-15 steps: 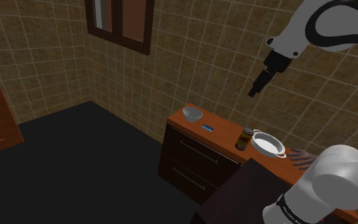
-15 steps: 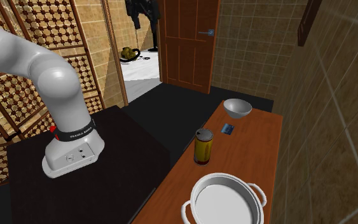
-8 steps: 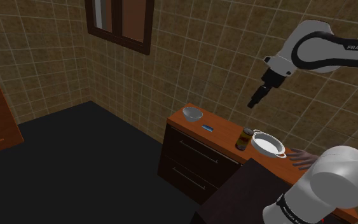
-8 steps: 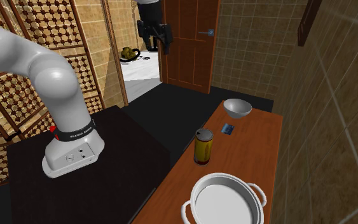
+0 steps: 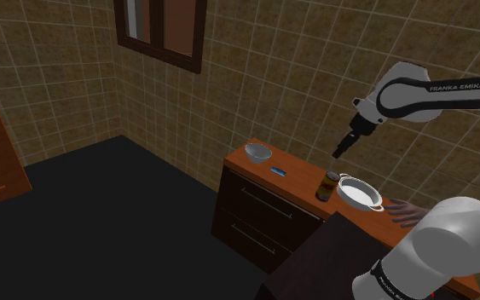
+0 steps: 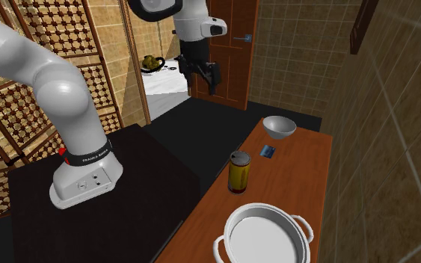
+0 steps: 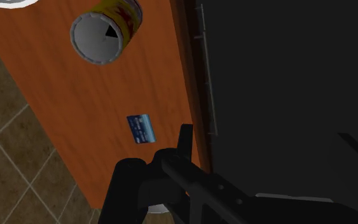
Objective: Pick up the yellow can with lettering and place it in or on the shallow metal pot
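Lowered arm [image 5: 434,88] bends forward, gripper [image 5: 338,155] seemingly above yellow can [image 5: 326,186].

the arm [image 6: 48,75] is made of smooth, rounded white links with dark bands at the joints. at the upper right of the shoulder view, one dark band [image 5: 455,86] carries white "franka emika" lettering. the white foot [image 6: 81,187] shows small dark ports. the gripper [image 6: 213,79] is all black.
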